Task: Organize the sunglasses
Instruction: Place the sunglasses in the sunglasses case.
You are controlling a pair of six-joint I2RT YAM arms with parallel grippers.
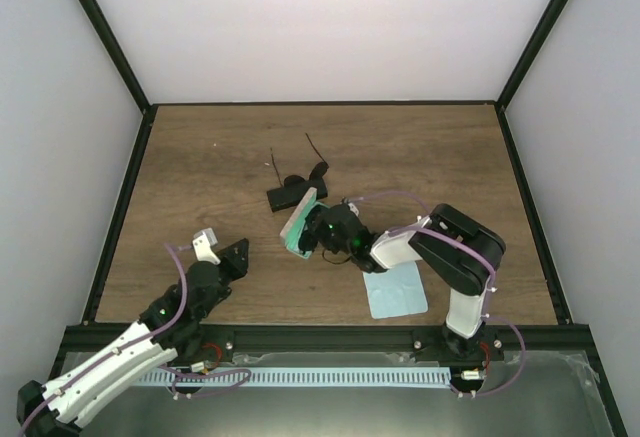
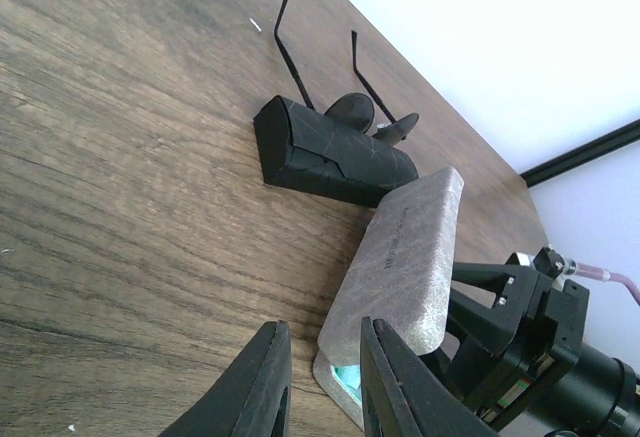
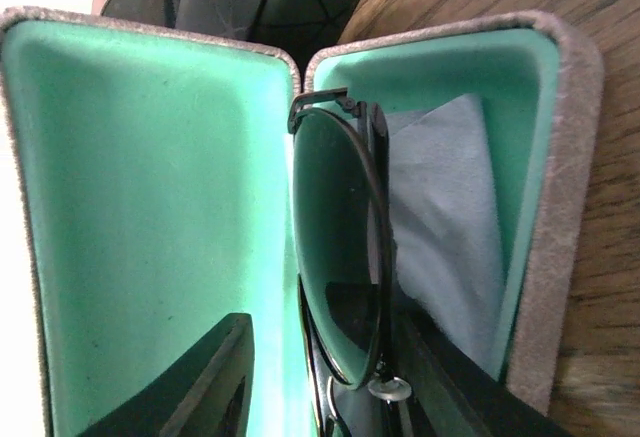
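My right gripper (image 3: 320, 362) is down inside the open grey case (image 3: 575, 207). Its fingers sit on either side of the sunglasses (image 3: 335, 257), which stand on edge in 1 half of the case against a blue cloth (image 3: 450, 227). Green lining shows between the lens and my finger on the empty-half side, so the jaws look parted and loose around the frame, not clamping it. I judge this to be the end of placing pair 1: it is seated and let go, and the hand is due out. The next move calls for a straight lift clear of the case without catching the wire frame, then closing the case.

My left gripper (image 2: 322, 357) hovers low over the table (image 1: 200, 177), near the grey case. Its fingers are a narrow gap apart with nothing between them. The 2nd pair (image 2: 350, 109) lies just behind the black case (image 2: 330, 157), arms pointing up, not yet put away. A loose cloth (image 1: 395, 290) lies beside my right arm.

The lower end of the sunglasses is cut off in my wrist view, so I cannot tell how the arms are folded. From above, my wrist covers the inside of the grey case. I cannot tell what the black case holds, nor whether the 2nd pair touches it.
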